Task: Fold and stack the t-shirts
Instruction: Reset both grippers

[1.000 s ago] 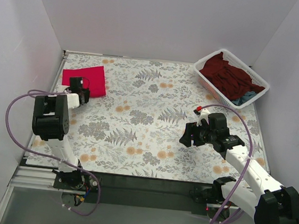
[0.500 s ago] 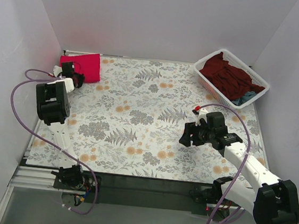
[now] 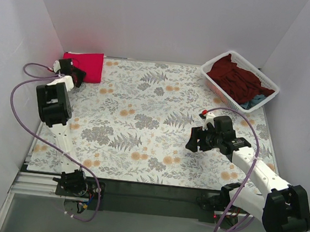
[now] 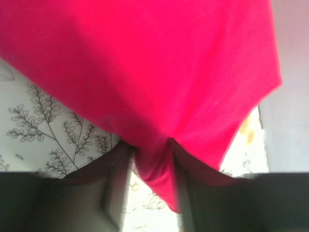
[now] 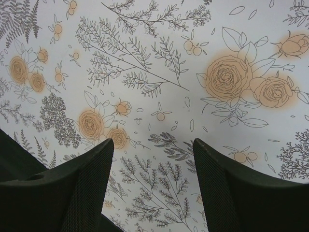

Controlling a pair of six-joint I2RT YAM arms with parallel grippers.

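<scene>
Top: red shirt (image 3: 88, 66) folded, lying at far-left corner of mat (image 3: 143, 126); left gripper (image 3: 74, 75) at its near edge. Maroon shirt (image 3: 234, 77) and teal shirt (image 3: 254, 102) in basket (image 3: 220, 89), far right. Right gripper (image 3: 193, 139) over mid-right mat.
Left wrist: jaws opening on red shirt's fold.
Right wrist: jaws apart above mat.

The left claw (image 3: 75, 76), reaching to the floral counter's (image 3: 143, 126) far-left corner, releases the bright crimson-red cloth t-shirt (image 3: 89, 65); the right claw (image 3: 194, 139) hangs parted over its right side.

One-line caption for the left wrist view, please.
Left gripper releases the crimson-red cloth t-shirt above the floral-print table.
</scene>
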